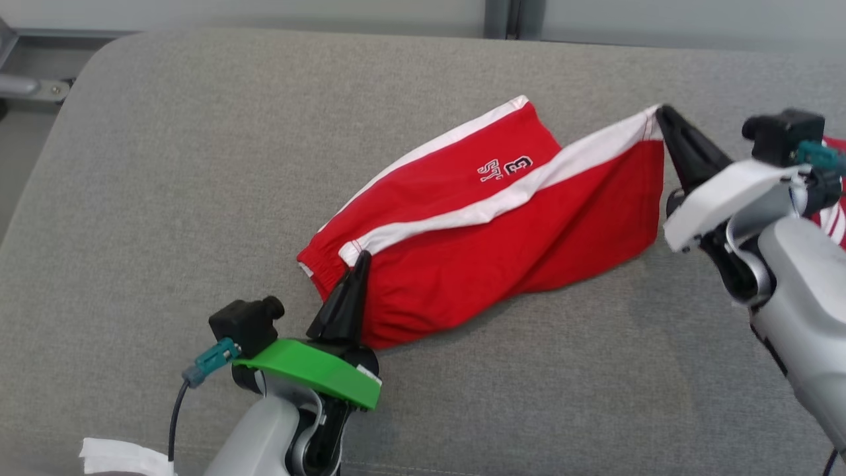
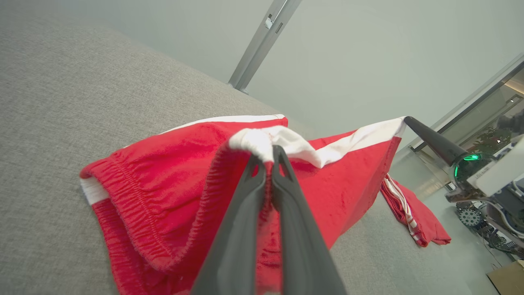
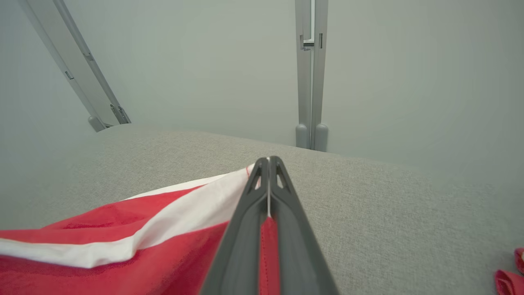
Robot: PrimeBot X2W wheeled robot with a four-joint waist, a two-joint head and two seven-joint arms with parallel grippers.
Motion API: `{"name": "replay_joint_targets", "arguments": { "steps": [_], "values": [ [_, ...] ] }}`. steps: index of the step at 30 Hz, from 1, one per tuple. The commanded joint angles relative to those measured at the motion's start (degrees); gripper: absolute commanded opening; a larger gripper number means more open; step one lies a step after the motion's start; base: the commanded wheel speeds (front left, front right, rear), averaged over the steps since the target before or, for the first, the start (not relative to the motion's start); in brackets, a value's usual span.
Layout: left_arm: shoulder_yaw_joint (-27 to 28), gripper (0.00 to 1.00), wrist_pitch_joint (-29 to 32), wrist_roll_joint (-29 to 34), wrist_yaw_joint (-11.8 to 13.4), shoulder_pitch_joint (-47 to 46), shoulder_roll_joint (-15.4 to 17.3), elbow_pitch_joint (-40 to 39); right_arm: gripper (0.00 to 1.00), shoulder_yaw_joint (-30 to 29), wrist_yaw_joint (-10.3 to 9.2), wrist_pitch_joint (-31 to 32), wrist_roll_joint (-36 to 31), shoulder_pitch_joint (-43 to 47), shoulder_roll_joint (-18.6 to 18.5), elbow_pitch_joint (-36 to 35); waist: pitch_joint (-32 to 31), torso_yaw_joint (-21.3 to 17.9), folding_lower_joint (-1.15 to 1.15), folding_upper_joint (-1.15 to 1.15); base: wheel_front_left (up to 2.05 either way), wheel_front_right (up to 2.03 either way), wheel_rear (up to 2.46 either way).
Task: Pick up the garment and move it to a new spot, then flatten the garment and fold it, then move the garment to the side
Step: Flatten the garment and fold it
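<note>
At the far left, a white tape tag hangs on my left arm's cable, over the near edge of the wide grey woven cushion (image 1: 165,198). Just right of it, my left pincer (image 1: 362,259), the one with the green wrist cover, is pinched tight on the elastic waistband of the pair of red cloth shorts with white side stripes (image 1: 462,264). My left wrist view shows the two dark fingers (image 2: 245,213) pressed together with the white band bunched over their tips.

The shorts sit at the middle of the cushion. One white-striped edge is raised and stretched between my two pincers, and the rest sags onto the grey fabric, white lettering facing up.

At the stripe's far end, my right pincer (image 1: 661,111) is clamped shut on the hem corner (image 3: 268,160). Beyond that arm, at the right edge, lies another red cloth with white stripes (image 1: 834,218).
</note>
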Motion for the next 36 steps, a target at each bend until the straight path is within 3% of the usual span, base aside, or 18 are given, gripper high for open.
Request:
{"name": "replay_joint_targets", "arguments": {
  "steps": [1, 11, 18, 19, 20, 21, 22, 23, 24, 30, 36],
  "values": [
    [0.8, 0.0, 0.0, -0.3, 0.2, -2.4, -0.7, 0.6, 0.0, 0.7, -0.08, 0.4, -0.7, -4.8, 0.1, 2.6, 7.4, 4.9, 0.0, 0.0, 0.0, 0.0, 0.0],
    [6.8, 0.0, 0.0, 1.8, 0.2, -6.9, -2.8, 1.4, 0.0, 5.4, -0.07, 0.0, -2.4, -18.4, 0.2, 13.9, 13.2, 8.2, 0.0, 0.0, 0.0, 0.0, 0.0],
    [6.0, 0.0, 0.0, -2.3, 0.2, -9.7, -2.8, 1.2, 0.0, 8.6, -0.07, -0.8, -2.2, -25.0, 0.4, 19.4, 16.6, 9.9, 0.0, 0.0, 0.0, 0.0, 0.0],
    [5.8, 0.23, 0.0, -2.9, 0.2, -10.2, -2.8, 1.2, 0.0, 8.9, -0.08, -0.7, -2.2, -25.7, 0.5, 20.3, 17.0, 10.0, 0.0, 0.0, 0.0, 0.0, 0.0],
    [5.3, 0.36, 0.0, -3.4, 0.2, -11.0, -2.8, 1.4, 0.0, 9.7, -0.08, -1.0, -2.3, -26.8, 1.1, 21.8, 17.6, 10.2, 0.0, 0.0, 0.0, 0.0, 0.0],
    [5.1, 0.43, 0.0, -3.7, 0.2, -11.2, -2.8, 1.5, 0.0, 9.9, -0.07, -1.5, -2.2, -27.4, 1.5, 22.5, 17.8, 10.2, 0.0, 0.0, 0.0, 0.0, 0.0],
    [4.5, 0.64, 0.0, -3.8, 0.2, -11.3, -2.8, 1.7, 0.18, 10.1, -0.07, -2.2, -1.9, -27.7, 2.0, 23.0, 17.9, 10.1, 0.0, 0.0, 0.0, 0.0, 0.0],
    [4.0, 1.0, 0.0, -3.7, 0.2, -11.3, -2.8, 2.0, 0.65, 10.2, -0.07, -2.7, -1.7, -28.0, 2.5, 23.6, 18.0, 10.0, 0.0, 0.0, 0.0, 0.0, 0.0],
    [3.8, 1.0, 0.0, -3.7, 0.1, -11.3, -2.8, 2.4, 1.0, 10.2, -0.08, -3.1, -1.2, -28.0, 3.0, 24.3, 18.0, 9.8, 0.0, 0.0, 0.0, 0.0, 0.0],
    [6.6, 1.0, 0.0, -0.8, 0.2, -9.2, -2.7, 3.7, 1.0, 9.5, -0.06, -6.5, 0.4, -25.7, 3.1, 25.7, 16.7, 8.5, 0.0, 0.0, 0.0, 0.0, 0.0],
    [10.6, 1.0, 0.0, 3.1, 0.1, -5.7, -2.8, 2.2, 1.0, 9.2, -0.07, -7.2, 4.8, -18.7, 2.1, 22.0, 14.5, 6.9, 0.0, 0.0, 0.0, 0.0, 0.0]
  ]
}}
